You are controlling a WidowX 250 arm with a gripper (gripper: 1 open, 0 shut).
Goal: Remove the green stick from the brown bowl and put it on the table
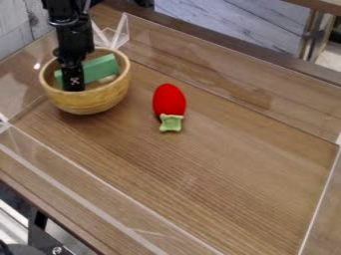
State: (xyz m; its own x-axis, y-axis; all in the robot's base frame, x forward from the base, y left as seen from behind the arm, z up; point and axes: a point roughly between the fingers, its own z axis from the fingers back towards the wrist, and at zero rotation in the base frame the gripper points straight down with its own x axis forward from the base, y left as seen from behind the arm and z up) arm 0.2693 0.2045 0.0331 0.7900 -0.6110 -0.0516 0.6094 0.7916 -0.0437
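Note:
The brown bowl (91, 101) stands at the back left of the table (226, 169). My black gripper (76, 82) points straight down into the bowl. Its fingers are closed on the left end of the green stick (103, 68). The stick juts out to the right of the fingers and tilts up toward the bowl's far rim. The fingertips and the gripped end of the stick are partly hidden inside the bowl.
A red strawberry-like toy (168, 101) with a small green stem lies on the wood just right of the bowl. Clear acrylic walls (317, 204) run along the table's edges, one close behind the bowl.

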